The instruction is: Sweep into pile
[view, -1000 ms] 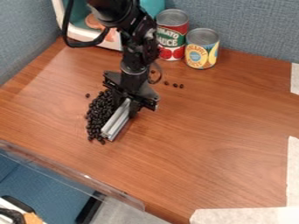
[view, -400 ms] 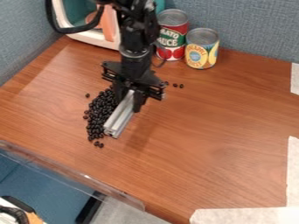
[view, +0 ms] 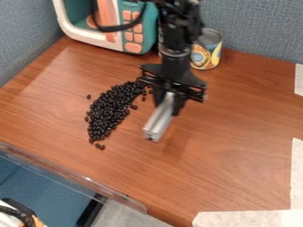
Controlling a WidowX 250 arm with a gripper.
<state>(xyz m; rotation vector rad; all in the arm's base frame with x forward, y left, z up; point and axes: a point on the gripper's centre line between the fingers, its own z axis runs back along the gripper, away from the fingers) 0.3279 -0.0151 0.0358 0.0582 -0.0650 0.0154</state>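
One table (view: pixel 237 133) for sweeping.
My claw (view: pixel 168 104) pinches one end of the bar (view: pixel 158 123), open only to its width, likely so its length can push the beans (view: pixel 109 111), heaped nearby but clear of it.

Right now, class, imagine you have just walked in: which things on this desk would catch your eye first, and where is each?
The long heap of black beans stands out first, dark against the brown wood left of centre. Beside it, to the right, the black gripper holds a pale metal bar. Behind, at the upper left, sits a teal and white toy microwave with orange buttons.
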